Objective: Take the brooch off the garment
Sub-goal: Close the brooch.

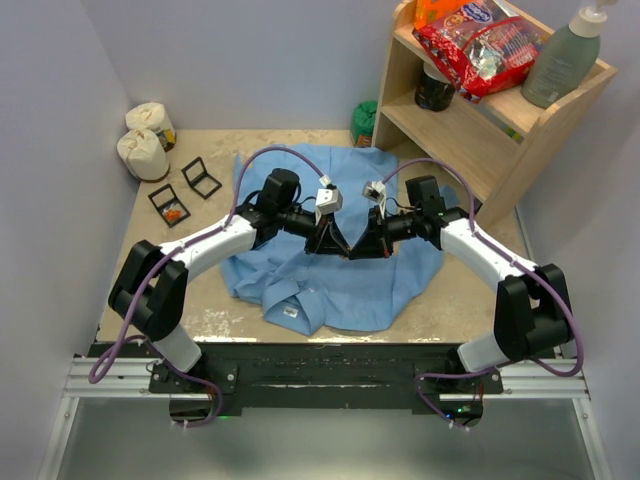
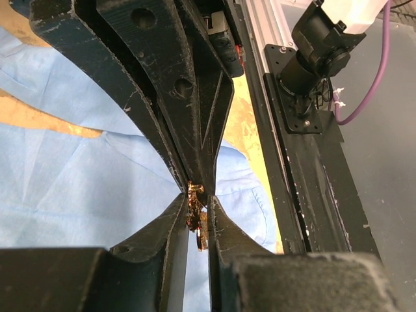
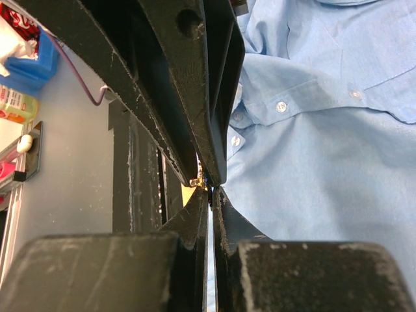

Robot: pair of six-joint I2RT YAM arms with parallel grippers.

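Observation:
The light-blue shirt (image 1: 330, 292) lies spread on the table, collar toward the near edge. My two grippers meet tip to tip well above its middle. My left gripper (image 1: 333, 243) is shut on a small gold brooch (image 2: 195, 211), which sits upright between its fingertips (image 2: 177, 218). My right gripper (image 1: 368, 245) is shut too, its tips pinching the brooch's upper end (image 3: 197, 184). The shirt shows behind the fingers in the left wrist view (image 2: 78, 188) and the right wrist view (image 3: 325, 162), with white buttons. The brooch is clear of the cloth.
A wooden shelf (image 1: 470, 130) with a snack bag and a bottle stands at the back right. Two white pouches (image 1: 145, 150) and two small black boxes (image 1: 185, 192) lie at the back left. A green object (image 1: 365, 120) sits behind the shirt.

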